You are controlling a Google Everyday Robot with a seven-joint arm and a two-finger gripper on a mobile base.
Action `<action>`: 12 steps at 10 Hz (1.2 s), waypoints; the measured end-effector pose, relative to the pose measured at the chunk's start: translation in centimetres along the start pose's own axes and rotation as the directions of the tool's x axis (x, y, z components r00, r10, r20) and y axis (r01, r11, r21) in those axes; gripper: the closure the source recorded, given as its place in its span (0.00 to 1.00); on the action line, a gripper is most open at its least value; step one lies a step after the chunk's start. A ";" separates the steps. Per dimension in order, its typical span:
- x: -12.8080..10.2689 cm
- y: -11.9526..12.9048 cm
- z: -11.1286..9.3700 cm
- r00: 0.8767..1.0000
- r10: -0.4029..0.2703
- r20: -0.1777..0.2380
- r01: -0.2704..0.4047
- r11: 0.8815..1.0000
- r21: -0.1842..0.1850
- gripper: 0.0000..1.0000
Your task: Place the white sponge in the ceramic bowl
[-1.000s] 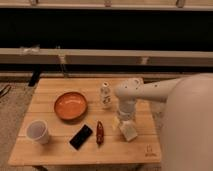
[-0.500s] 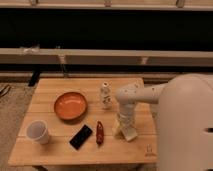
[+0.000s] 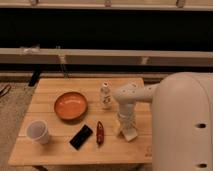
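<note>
The white sponge (image 3: 129, 134) is a small cream block on the wooden table (image 3: 50, 150), at the right side, tilted under my gripper. My gripper (image 3: 126, 125) points down right over the sponge and appears to touch its top. The ceramic bowl (image 3: 70, 105) is glossy orange-brown and sits left of centre on the table, well to the left of my gripper. My white arm (image 3: 137, 93) reaches in from the right and hides part of the table.
A small white bottle (image 3: 105, 95) stands between the bowl and my arm. A red chili-like object (image 3: 99, 133) and a black phone (image 3: 81, 137) lie in front. A white cup (image 3: 38, 131) stands at the front left. A bench and rails run behind.
My arm has shifted slightly and the gripper has come down closer onto the sponge. The other objects have not moved.
</note>
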 end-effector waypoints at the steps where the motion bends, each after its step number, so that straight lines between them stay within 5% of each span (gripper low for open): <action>1: -0.2 0.2 -0.2 1.000 -0.007 -0.007 0.007 1.000 0.012 0.50; 4: -0.9 1.2 -1.6 0.999 -0.032 -0.012 0.032 0.999 0.040 0.82; 6: -1.6 1.4 -4.4 0.999 -0.045 -0.003 0.045 0.997 0.064 0.98; 10: -5.5 3.4 -11.6 0.990 -0.133 0.039 0.128 0.985 0.112 1.00; 12: -9.1 6.3 -14.1 0.973 -0.224 0.060 0.215 0.969 0.121 1.00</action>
